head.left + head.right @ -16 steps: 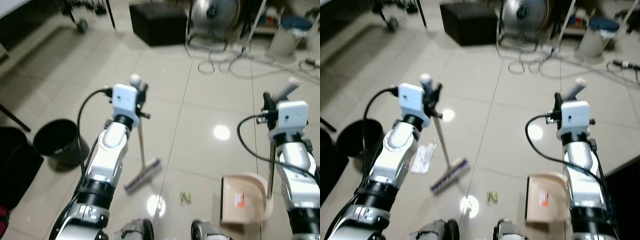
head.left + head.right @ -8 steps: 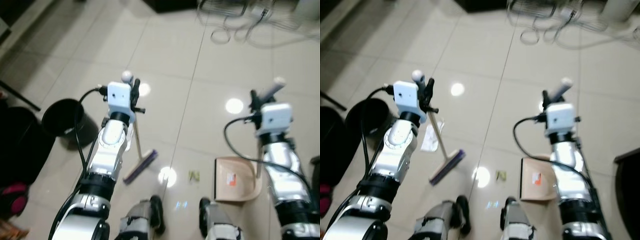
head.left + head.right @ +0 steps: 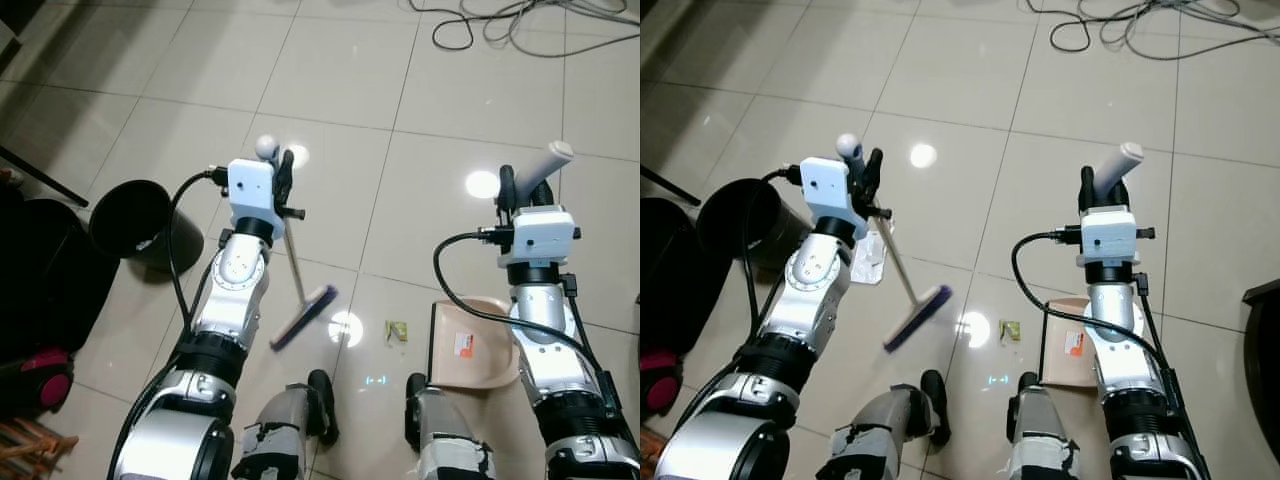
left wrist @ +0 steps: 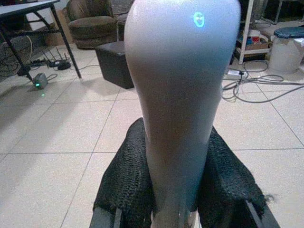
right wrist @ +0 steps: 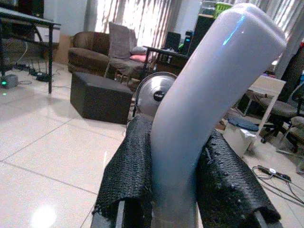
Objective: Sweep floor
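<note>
On the tiled floor [image 3: 450,130], a small scrap [image 3: 396,331] lies unswept between broom [image 3: 305,318] and dustpan [image 3: 470,345] — sweeping barely begun. Left claw [image 3: 278,175] is clamped on the broom handle, right claw [image 3: 520,187] on the dustpan handle — bin [image 3: 135,220] nearby.

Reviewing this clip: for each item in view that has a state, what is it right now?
Left end effector: shut on the broom handle.
Right end effector: shut on the dustpan handle.
Broom: tilted, head on the floor.
Dustpan: resting on the floor, mouth toward the scrap.
Paper scrap: on the floor between broom head and dustpan, not yet swept in.
Black bin: upright, open.
</note>
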Tool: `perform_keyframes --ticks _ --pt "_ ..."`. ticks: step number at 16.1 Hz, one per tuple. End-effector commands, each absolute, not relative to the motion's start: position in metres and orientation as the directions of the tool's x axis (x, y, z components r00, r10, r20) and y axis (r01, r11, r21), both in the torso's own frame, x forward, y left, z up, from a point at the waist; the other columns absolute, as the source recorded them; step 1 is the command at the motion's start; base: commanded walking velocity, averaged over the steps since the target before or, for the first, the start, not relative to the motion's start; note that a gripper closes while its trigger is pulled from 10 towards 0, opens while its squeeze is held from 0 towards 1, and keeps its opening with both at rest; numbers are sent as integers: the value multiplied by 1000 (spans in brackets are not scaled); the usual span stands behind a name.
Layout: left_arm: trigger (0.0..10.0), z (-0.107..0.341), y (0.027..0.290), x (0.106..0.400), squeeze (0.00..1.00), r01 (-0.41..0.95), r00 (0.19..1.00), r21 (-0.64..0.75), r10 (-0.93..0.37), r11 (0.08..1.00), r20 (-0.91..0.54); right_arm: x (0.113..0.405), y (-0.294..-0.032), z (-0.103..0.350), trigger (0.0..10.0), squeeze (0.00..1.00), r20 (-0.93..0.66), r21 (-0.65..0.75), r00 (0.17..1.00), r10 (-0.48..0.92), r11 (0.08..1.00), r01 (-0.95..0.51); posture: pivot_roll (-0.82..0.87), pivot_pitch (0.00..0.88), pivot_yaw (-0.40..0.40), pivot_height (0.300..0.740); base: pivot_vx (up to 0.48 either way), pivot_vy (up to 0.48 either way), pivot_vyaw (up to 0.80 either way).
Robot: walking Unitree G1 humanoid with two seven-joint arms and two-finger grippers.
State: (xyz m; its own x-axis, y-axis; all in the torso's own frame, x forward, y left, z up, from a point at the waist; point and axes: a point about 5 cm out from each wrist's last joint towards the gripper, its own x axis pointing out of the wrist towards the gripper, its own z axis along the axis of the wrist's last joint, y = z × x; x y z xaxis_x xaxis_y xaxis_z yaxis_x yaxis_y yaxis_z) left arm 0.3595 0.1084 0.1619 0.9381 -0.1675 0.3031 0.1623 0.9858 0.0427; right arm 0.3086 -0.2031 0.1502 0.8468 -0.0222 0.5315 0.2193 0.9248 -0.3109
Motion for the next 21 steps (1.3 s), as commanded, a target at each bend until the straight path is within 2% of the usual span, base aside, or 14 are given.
perform_keyframes --ticks 1,5,7,17,21 --pt "10000 155 112 358 0 152 946 49 -160 987 284 307 -194 146 10000 0 541 -290 841 -17 935 205 115 385 211 740 0 0 0" --pt "10000 158 105 361 0 173 939 26 -173 985 297 308 -176 161 10000 0 621 -282 784 30 941 187 105 381 219 740 0 0 0" --pt "10000 158 106 362 0 181 936 29 -181 983 303 308 -173 160 10000 0 625 -330 776 84 929 165 103 362 221 740 0 0 0" --pt "10000 161 102 368 0 172 939 -2 -164 985 301 301 -174 152 10000 0 627 -398 768 131 901 171 120 341 225 740 0 0 0" --pt "10000 151 102 365 0 161 950 -16 -151 987 273 302 -143 140 10000 0 606 -363 784 135 924 122 116 342 230 740 0 0 0"
